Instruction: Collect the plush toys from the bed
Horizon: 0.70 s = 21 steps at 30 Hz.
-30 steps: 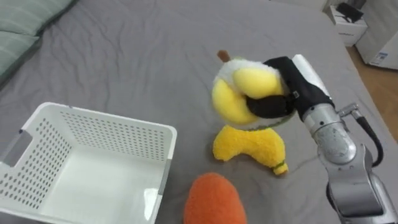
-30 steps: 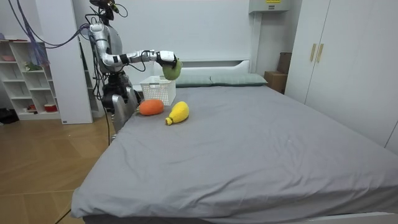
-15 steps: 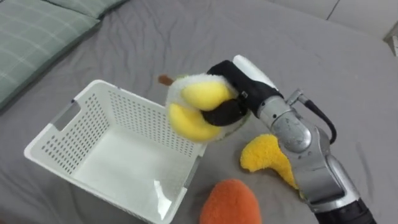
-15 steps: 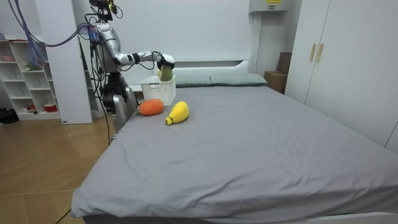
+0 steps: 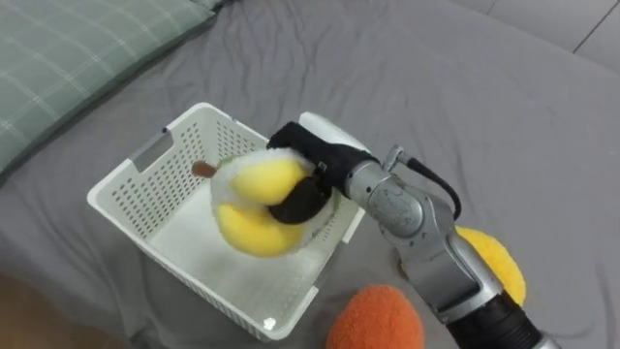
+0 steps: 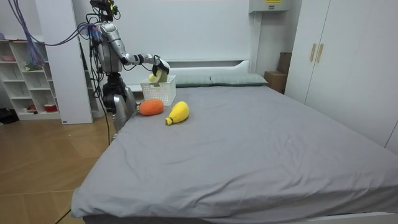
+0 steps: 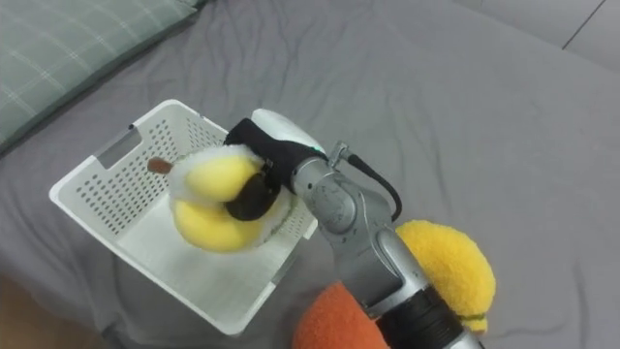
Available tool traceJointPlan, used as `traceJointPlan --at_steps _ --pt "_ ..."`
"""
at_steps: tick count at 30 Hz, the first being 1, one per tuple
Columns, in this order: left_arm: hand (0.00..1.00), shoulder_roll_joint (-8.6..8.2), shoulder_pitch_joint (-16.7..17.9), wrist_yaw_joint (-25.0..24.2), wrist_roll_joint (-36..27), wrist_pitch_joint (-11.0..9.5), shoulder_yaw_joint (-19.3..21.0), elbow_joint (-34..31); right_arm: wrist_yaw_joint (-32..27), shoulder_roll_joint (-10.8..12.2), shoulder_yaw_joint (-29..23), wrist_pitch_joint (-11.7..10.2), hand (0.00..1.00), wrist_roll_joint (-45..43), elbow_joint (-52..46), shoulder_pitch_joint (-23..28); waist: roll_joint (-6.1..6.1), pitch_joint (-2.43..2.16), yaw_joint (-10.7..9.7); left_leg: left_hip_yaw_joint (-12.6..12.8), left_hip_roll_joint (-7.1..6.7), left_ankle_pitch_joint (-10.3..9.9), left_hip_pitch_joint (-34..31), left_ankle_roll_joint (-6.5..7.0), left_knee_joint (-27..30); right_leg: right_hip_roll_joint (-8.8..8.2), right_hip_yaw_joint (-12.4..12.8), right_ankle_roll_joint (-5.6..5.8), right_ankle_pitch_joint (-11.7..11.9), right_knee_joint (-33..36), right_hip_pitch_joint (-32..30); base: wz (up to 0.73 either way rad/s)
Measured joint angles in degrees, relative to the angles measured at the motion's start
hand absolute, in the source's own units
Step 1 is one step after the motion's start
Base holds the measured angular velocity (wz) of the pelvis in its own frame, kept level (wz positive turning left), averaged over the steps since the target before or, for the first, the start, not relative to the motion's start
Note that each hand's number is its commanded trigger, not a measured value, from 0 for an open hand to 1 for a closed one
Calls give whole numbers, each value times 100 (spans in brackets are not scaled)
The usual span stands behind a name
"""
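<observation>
Right hand (image 5: 315, 165) clamped on the yellow and white soft toy (image 5: 250, 204), dark fingers curled round its middle, a small brown stub poking out at the toy's left. Toy hangs at the centre of the frame, above the open white basket (image 5: 179, 160). As far as I can judge it touches neither floor nor walls. Part of it overlaps the basket's right-hand rim, so I can't swear it sits wholly over the opening. Basket rests on the grey bed (image 5: 465, 87), left of centre, nothing inside it from what shows, with a checked pillow (image 5: 68, 58) in the upper left corner. Two more toys lie on the sheet: an orange one (image 5: 376, 318) at the bottom edge, just beside the basket's near corner, and a yellow one (image 5: 496, 276) at lower right, partly behind my forearm. In the room view I stand at the bed's corner on the room view's left, arm reaching out over the basket. Step in hand, as I read it: dropping off the first of three toys, none yet in the basket. Next move calls for spreading the fingers to let the toy fall; it looks soft, so a short drop should do no harm. After that, the orange toy looks the nearest pick
</observation>
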Motion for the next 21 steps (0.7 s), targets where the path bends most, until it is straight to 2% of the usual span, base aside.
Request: traceJointPlan --at_steps 13,14,21 --pt "0 0 -40 18 -1 -5 1 65 1 0 0 -1 0 -77 0 0 1 9 1 10 3 1 4 -2 -8 2 15 0 0 1 1 0" --pt "0 -1 -40 18 0 -4 -2 65 1 0 0 -1 0 -77 0 0 22 25 2 12 2 1 5 -2 -7 2 20 0 0 1 1 0" --pt "0 2 -48 5 2 -4 -1 60 -1 -36 2 -3 0 -100 1 1 8 57 -15 15 3 1 0 -2 -8 0 15 0 0 1 -5 0"
